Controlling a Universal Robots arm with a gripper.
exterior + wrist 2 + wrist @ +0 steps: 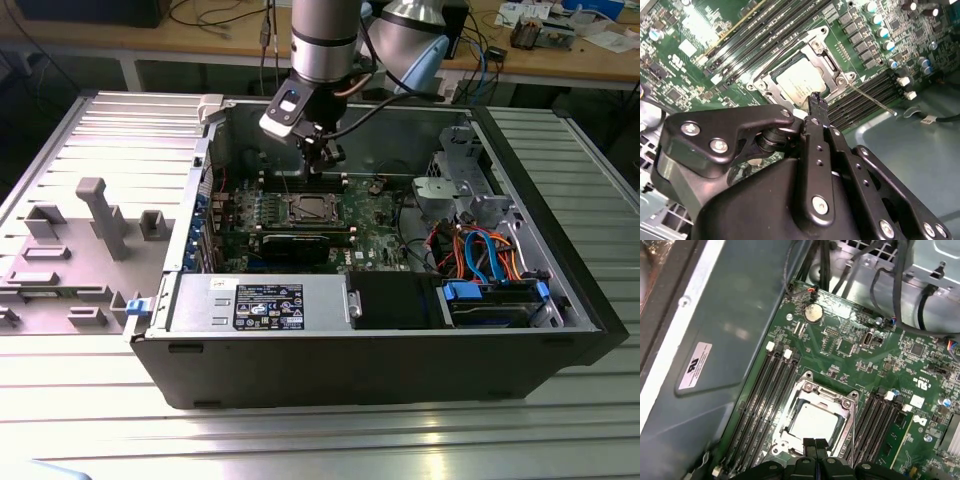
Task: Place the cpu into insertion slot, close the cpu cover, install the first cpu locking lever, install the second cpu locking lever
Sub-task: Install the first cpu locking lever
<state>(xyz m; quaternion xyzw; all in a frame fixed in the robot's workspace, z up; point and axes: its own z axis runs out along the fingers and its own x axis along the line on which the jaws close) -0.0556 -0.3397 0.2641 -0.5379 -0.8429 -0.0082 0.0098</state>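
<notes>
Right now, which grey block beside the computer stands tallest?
The slim grey post on the exterior view's left; the blocks around it are short stubs.

Open computer case (pixel 380 365); coin battery (pixel 813 313) near memory slots (pixel 762 395); orange cables (pixel 470 240) inside.

Bright even light, glare streaks on ribbed table (pixel 430 445)

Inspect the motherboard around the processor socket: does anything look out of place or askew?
Yes: a thin metal lever juts loose from the insertion slot corner, slanting across the memory slots rather than latched flat. The cpu sits square under the cpu cover.
</notes>
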